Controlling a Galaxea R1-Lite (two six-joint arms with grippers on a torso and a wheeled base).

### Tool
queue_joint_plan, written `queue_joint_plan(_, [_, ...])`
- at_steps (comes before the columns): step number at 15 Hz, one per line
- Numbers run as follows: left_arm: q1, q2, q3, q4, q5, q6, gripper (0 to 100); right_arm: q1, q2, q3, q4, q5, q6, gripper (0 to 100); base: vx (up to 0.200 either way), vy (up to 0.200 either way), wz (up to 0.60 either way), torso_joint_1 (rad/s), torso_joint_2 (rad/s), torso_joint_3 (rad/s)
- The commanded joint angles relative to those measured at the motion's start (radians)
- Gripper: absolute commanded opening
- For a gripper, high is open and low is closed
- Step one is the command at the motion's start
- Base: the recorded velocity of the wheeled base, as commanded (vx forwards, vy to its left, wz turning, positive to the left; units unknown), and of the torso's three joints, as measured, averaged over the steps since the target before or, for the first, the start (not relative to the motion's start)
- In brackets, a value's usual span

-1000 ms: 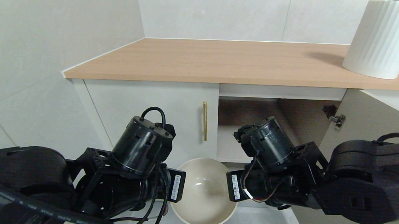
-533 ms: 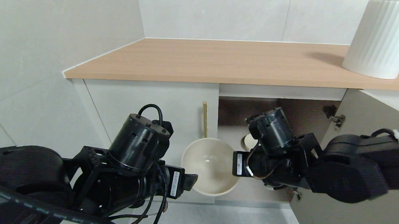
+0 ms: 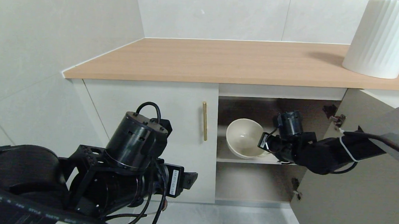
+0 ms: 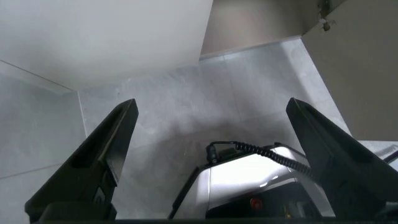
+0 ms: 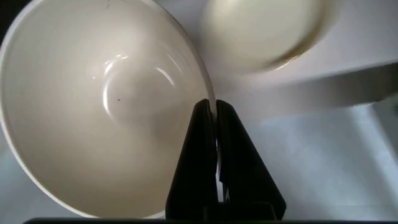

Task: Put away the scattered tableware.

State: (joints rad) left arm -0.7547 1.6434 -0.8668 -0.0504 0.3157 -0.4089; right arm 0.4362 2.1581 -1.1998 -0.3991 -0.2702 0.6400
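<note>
A cream bowl (image 3: 242,141) sits tilted inside the open cabinet, just over the middle shelf (image 3: 227,158); whether it touches the shelf I cannot tell. My right gripper (image 3: 262,143) is shut on its right rim. In the right wrist view the two fingers pinch the bowl (image 5: 106,106) at its rim, right gripper (image 5: 216,111). A second cream dish (image 5: 267,31) lies on the shelf beyond the bowl. My left gripper (image 3: 187,180) hangs low in front of the closed left door, open and empty; its view shows the left gripper (image 4: 211,143) over grey floor.
The wooden countertop (image 3: 222,62) carries a white ribbed container (image 3: 381,39) at the far right. The left cabinet door has a brass handle (image 3: 204,120). The right door (image 3: 359,188) stands swung open toward me. Below the shelf is a lower compartment (image 3: 250,181).
My right arm has carried the bowl from in front of the cabinet slightly down, forward and into the cabinet at shelf height. The left arm has barely shifted.
</note>
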Motion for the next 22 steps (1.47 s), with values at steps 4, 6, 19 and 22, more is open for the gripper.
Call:
queue_joint_plan(4, [0.0, -0.002, 0.0, 0.0, 0.0, -0.001, 100, -0.091, 0.066, -0.06, -0.006, -0.004, 0.02, 0, 0.0, 0.0, 0.0, 0.0, 0.0, 0.0])
queue_joint_plan(6, [0.0, -0.001, 0.0, 0.0, 0.0, -0.001, 100, -0.117, 0.082, -0.081, -0.006, -0.004, 0.021, 0, 0.0, 0.0, 0.0, 0.0, 0.0, 0.0])
queue_joint_plan(19, [0.0, 0.003, -0.001, 0.0, 0.0, -0.001, 100, -0.162, 0.2, -0.196, -0.004, -0.021, 0.029, 0, 0.0, 0.0, 0.0, 0.0, 0.0, 0.0])
queue_joint_plan(22, [0.0, 0.003, -0.001, 0.0, 0.002, -0.001, 100, -0.166, 0.218, -0.219, -0.004, -0.026, 0.029, 0, 0.0, 0.0, 0.0, 0.0, 0.0, 0.0])
